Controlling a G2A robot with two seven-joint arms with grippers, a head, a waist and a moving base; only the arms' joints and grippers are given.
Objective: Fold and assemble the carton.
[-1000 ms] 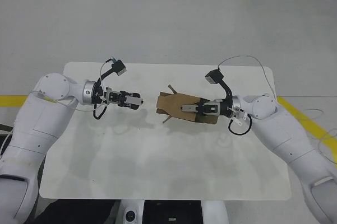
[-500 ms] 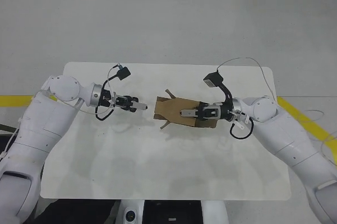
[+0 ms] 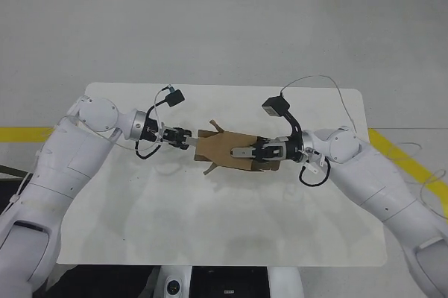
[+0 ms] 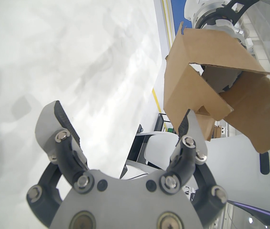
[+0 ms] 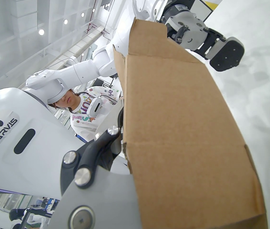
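We see the left gripper [image 4: 123, 110] with its fingers [image 4: 51, 117] spread wide. One tip touches the edge of a flap on the brown carton [image 4: 180, 89], and the other stands in free air. The right gripper [image 3: 238, 152] has its fingers clamped on a carton wall from the opposite end, holding the half-open carton on its side off the middle of the white table [image 3: 134, 223]. The carton lies between the two arms, with its loose flaps pointing toward the left gripper.
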